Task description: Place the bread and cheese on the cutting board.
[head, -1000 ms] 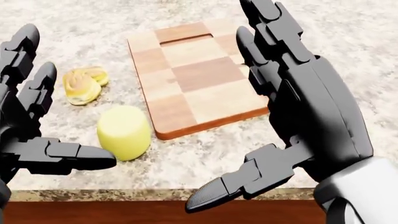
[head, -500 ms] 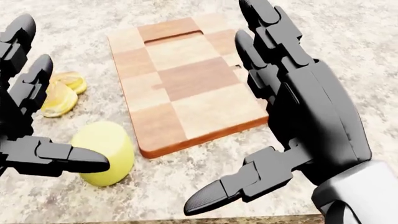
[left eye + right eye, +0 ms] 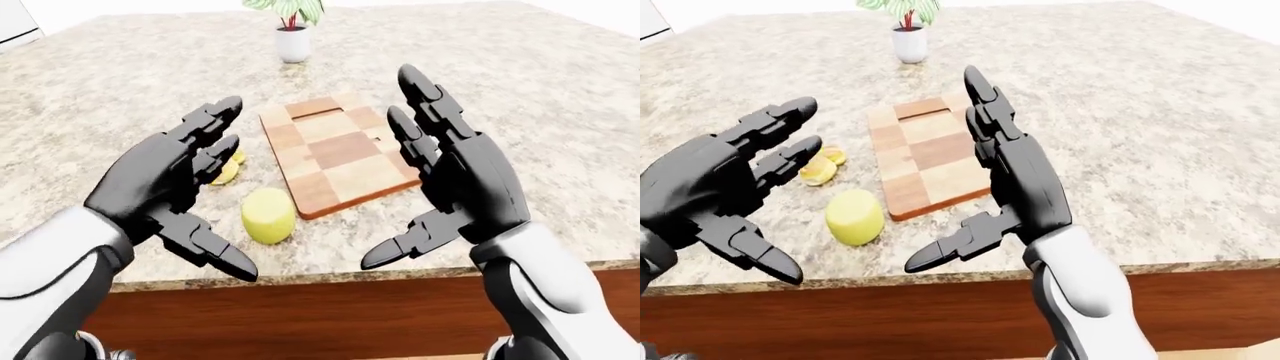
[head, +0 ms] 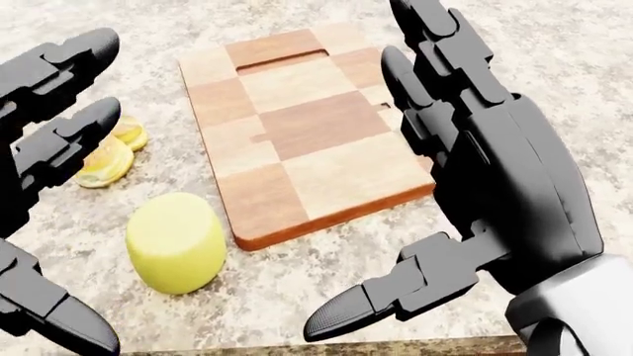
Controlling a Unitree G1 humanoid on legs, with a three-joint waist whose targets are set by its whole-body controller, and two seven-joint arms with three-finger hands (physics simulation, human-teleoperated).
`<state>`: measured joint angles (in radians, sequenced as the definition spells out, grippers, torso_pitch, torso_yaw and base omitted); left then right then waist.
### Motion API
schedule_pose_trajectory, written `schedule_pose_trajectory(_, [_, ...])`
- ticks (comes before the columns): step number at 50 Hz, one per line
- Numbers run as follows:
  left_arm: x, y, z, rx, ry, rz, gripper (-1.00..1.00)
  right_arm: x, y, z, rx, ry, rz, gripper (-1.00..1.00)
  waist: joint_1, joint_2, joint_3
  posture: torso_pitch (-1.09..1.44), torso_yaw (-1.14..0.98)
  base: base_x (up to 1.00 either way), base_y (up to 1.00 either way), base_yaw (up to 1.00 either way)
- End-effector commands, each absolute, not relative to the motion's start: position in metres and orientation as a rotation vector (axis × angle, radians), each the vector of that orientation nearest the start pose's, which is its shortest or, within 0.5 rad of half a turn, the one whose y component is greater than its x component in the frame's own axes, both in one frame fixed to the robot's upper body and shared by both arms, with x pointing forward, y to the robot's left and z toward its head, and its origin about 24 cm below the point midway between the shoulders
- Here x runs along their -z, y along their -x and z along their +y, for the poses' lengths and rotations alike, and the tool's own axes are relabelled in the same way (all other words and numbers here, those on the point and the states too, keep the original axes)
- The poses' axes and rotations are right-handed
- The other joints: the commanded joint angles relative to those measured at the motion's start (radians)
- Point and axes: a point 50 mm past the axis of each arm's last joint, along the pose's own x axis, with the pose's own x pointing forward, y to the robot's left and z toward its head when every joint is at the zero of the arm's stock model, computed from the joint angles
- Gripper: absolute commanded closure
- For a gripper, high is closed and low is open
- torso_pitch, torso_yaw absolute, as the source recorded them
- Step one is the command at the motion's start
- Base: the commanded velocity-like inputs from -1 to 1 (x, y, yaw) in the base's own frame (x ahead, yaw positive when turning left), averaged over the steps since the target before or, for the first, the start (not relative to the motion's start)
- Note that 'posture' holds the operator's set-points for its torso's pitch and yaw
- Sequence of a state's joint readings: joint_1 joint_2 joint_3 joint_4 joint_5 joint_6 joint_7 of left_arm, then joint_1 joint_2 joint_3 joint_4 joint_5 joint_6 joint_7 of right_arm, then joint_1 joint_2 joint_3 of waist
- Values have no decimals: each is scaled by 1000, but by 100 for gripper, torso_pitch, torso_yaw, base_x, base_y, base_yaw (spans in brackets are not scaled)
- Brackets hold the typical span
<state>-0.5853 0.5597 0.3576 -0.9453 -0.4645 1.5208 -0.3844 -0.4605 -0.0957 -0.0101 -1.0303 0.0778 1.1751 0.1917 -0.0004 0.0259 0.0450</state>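
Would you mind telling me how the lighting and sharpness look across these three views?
Head view: soft, even light, no glare; the round yellow cheese casts only a faint shadow on the speckled granite counter, and the black right hand looms large and crisp. Left-eye view: the checkered wooden cutting board is sharp. Right-eye view: the top corners wash out to white.

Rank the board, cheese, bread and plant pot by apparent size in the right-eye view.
1. Board, clearly largest.
2. Cheese.
3. Bread and plant pot: these look similar, and the pot is farther from the camera, so no ranking between them.
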Motion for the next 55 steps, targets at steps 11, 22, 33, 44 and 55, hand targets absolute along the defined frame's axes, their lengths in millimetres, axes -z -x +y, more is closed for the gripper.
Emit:
schedule_pose_trajectory(11, [-293,-239,182,473,-497,-65,-100,-247,-210,-118,-348,99,-360,-100,8,-8,-14,0,0,0,0,0])
schedule_pose_trajectory(22, [-308,-254,184,501,-662,-21,-100,-244,-209,-118,-348,95,-358,-100,10,-13,-17,0,0,0,0,0])
schedule_pose_trajectory(33, [-315,-265,185,536,-759,26,-100,-243,-208,-117,-348,91,-359,-100,14,-27,-19,0,0,0,0,0])
schedule_pose_trajectory(44, [-309,-278,183,540,-797,44,-82,-245,-208,-118,-348,92,-363,-100,18,-38,-23,0,0,0,0,0])
schedule_pose_trajectory(55, [-306,-281,184,537,-811,52,-77,-249,-209,-117,-351,96,-367,-100,17,-40,-24,0,0,0,0,0])
